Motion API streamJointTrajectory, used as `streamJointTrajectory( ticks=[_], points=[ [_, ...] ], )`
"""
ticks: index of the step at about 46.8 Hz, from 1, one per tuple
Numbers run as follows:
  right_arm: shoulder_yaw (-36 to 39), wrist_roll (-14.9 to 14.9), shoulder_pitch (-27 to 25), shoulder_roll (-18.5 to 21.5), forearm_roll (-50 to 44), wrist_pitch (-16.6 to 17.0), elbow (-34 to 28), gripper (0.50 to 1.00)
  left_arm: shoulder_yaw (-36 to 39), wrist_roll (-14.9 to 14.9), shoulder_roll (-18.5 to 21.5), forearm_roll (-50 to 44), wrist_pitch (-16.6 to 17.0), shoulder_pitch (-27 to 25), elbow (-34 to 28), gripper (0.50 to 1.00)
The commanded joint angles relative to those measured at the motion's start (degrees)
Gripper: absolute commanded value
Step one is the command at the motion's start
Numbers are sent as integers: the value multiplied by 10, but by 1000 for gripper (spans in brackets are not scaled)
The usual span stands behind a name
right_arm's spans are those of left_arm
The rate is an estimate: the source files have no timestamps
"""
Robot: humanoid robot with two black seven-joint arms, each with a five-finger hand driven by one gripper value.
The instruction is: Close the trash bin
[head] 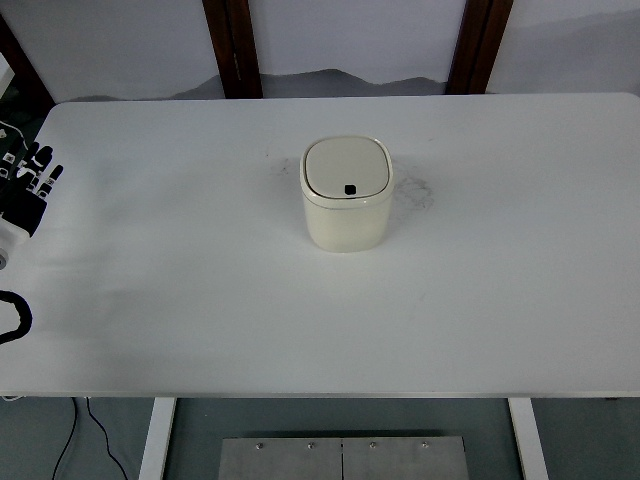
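Trash bin (346,207) upright mid-table (500,300), lid (346,167) flush with rim, seemingly latched; black button faces near edge. Bin squat, no marked long axis beyond vertical. My left hand (25,190) at left edge, fingers extended, empty, well apart. If lid unlatched: press flat, straight down.

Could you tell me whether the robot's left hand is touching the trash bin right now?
Apart. The head view shows the left hand at the table's far left edge, with bare tabletop between it and the trash bin.
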Motion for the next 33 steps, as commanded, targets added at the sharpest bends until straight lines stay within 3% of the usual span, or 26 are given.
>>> streamJointTrajectory(
  ticks=[1,33],
  points=[
    [0,0,0,0,0,0,0,991,-1,0,1,-1,0,-3,0,1000],
    [-2,0,0,0,-5,1,21,991,-1,1,4,0,-1,-7,-1,1000]
  ],
)
